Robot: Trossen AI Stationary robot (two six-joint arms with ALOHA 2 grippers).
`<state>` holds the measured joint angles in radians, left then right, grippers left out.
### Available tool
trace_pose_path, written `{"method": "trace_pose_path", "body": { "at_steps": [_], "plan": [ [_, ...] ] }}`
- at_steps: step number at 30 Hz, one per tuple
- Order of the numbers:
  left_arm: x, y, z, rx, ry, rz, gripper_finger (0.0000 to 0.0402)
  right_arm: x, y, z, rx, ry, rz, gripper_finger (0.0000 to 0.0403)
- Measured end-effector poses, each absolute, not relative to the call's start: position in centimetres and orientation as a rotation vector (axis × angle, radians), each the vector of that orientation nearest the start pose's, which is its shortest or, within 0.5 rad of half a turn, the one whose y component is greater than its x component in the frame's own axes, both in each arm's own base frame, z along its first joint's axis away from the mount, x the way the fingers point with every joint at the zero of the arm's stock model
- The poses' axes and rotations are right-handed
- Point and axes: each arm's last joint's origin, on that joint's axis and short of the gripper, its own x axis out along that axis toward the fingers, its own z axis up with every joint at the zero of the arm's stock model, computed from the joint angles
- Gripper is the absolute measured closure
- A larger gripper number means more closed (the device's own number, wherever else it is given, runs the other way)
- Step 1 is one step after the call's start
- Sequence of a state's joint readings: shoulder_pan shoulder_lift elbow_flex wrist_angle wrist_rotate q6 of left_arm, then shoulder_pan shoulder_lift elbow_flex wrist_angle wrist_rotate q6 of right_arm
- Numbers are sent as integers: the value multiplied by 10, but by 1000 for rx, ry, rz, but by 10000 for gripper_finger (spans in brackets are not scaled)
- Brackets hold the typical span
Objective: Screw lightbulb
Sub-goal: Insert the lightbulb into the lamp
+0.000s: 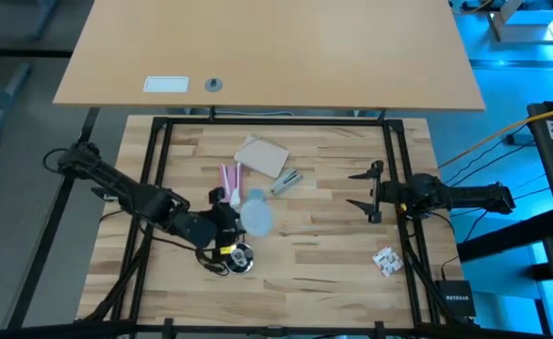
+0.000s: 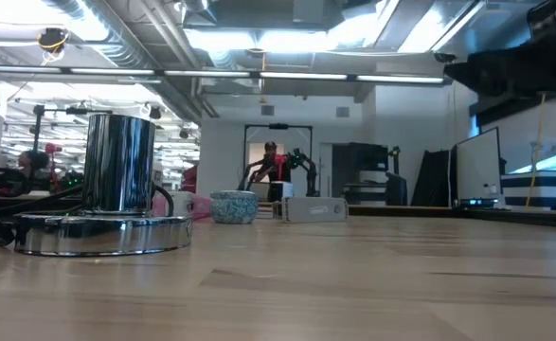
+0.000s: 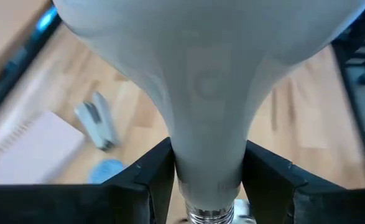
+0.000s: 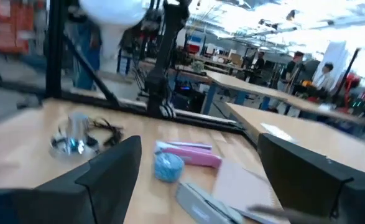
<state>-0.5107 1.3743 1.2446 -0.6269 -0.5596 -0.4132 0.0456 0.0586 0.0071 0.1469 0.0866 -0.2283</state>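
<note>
Lightbulb (image 1: 256, 216): in the high view, it sits in my left end effector (image 1: 231, 222) above the desk (image 1: 333, 254), near the chrome socket base (image 1: 239, 256). Left wrist view: my fingers (image 3: 148, 177) clamp its neck. Right wrist view: my right end effector (image 4: 194, 165) is spread wide, empty.

The table (image 1: 333, 254) is pale wood planking with a matt, smooth face. The lightbulb (image 3: 207, 87) looks frosted, matt white, ending in ribbed silvery metal. The lamp socket base (image 2: 102, 232) is mirror-polished chrome. The notepad (image 1: 262, 155) seems to be plain pale pinkish card.
</note>
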Motion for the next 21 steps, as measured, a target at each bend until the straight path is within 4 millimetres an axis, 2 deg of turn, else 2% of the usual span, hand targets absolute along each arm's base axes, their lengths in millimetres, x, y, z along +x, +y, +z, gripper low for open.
{"method": "trace_pose_path", "body": {
  "at_steps": [3, 8, 14, 21],
  "plan": [
    [252, -136, 327, -92, 617, 170, 245, 100, 2, 178, -149, -121, -56, 75],
    [243, -150, 326, -190, 623, 162, 245, 100, 0, 181, -138, -140, -130, 75],
    [233, -162, 325, -239, 603, 185, 245, 98, -3, 185, -102, -180, -226, 75],
    [220, -174, 314, -273, 569, 246, 245, 100, -2, 189, 33, -230, -167, 75]
  ]
}}
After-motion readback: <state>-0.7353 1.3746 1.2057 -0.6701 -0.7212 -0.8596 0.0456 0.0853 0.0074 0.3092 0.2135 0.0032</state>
